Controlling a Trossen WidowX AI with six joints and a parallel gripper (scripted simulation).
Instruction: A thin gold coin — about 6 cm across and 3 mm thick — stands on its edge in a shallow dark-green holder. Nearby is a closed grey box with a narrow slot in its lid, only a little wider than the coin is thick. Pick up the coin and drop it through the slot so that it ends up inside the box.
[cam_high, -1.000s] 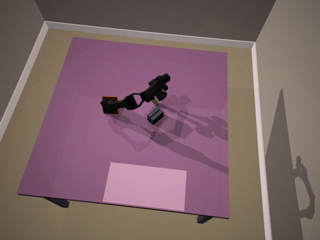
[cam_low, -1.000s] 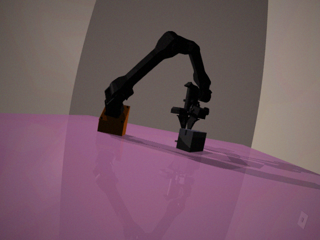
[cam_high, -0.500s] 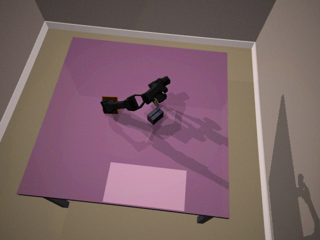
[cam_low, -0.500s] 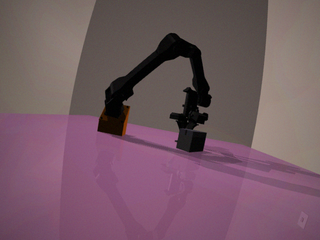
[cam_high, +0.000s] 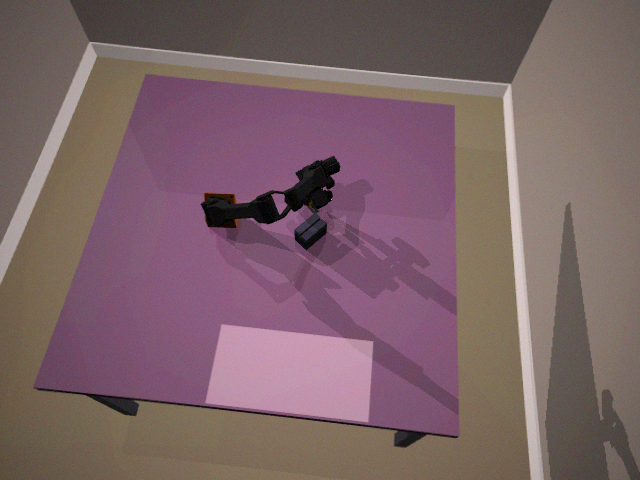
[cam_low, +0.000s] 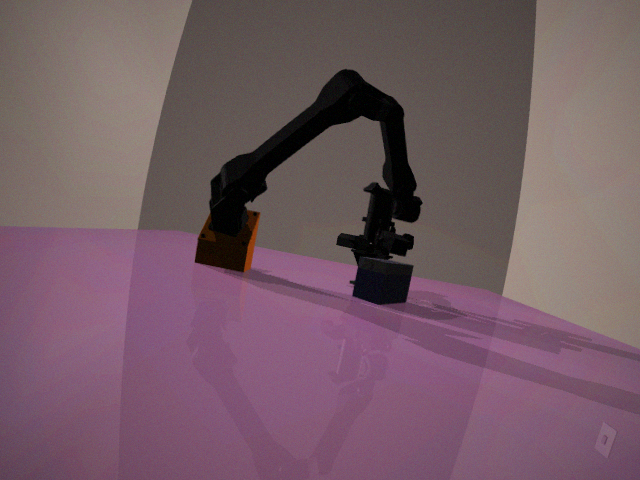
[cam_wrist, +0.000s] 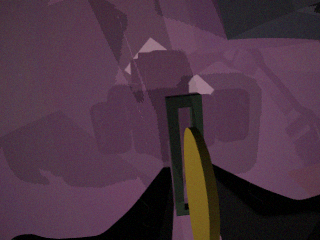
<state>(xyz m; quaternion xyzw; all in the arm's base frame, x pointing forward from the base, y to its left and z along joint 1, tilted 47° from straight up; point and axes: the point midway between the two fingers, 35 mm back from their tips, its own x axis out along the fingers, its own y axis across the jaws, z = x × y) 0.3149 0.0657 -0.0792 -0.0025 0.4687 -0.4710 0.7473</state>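
Stood nearly shut around the thin round gold coin (cam_wrist: 200, 194); could not tell if gripped. Needed an even pinch from the black gripper (cam_wrist: 192, 174), then a straight lift.

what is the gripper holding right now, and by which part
Nothing yet: the gripper flanks the gold coin at its flat faces with a gap showing; the coin stands in its holder.

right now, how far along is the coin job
Done: the gripper is down over the coin, one finger on each side. In hand: the grasp. A gap shows beside the coin, so it looks not yet clamped, and the coin stands in its holder. Left: clamp, lift, carry to the box, drop through the slot.
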